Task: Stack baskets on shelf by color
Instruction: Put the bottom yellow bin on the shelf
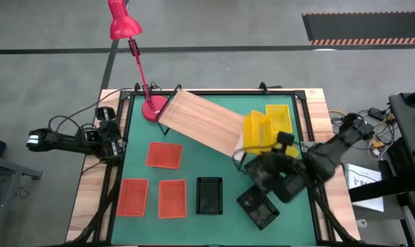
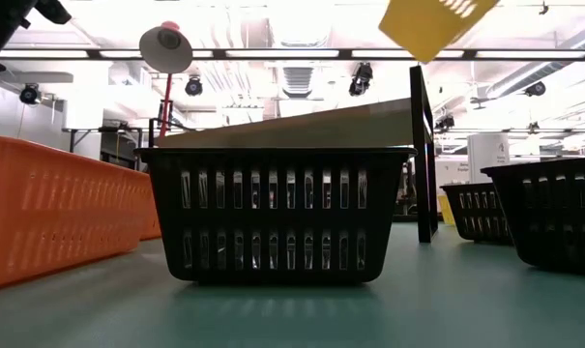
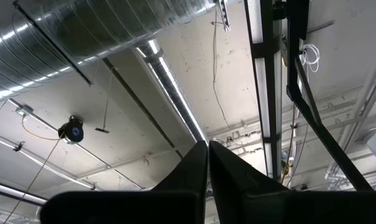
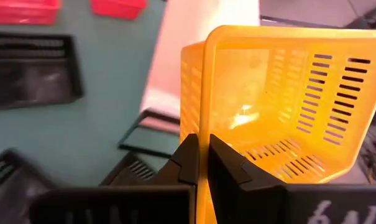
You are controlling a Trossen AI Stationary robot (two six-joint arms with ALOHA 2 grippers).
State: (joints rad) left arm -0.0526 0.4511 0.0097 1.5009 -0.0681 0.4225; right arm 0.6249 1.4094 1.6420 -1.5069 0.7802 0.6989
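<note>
**Right gripper lifts a yellow basket by its rim over the shelf's end**

The right gripper (image 4: 200,163) is clamped on the rim of a yellow basket (image 1: 257,132), its two dark fingers pinching the thin plastic wall between them. In the high view the right arm reaches in from the table's right side, and the held basket hangs tilted just over the right end of the shelf (image 1: 202,121). In the low view it shows as a tipped yellow shape at the top, clear of the table. A second yellow basket (image 1: 278,116) lies on the green table mat (image 1: 224,168) just behind the held one, near the table's far right corner.

The shelf, a light-wood plank on a thin black frame, lies slantwise across the far half of the mat, one end near the base of a red desk lamp (image 1: 123,24).

Three red-orange baskets sit on the left part of the mat: one (image 1: 164,155) nearer the shelf, and two side by side at the front, (image 1: 133,197) and (image 1: 172,198). A black basket (image 1: 208,195) stands just right of that front pair. Another black basket (image 1: 257,206) lies turned at an angle farther right, partly under the right arm.

The left gripper (image 3: 207,167) is parked off the table's left edge, pointing up at the ceiling, fingers pressed together on nothing.
</note>
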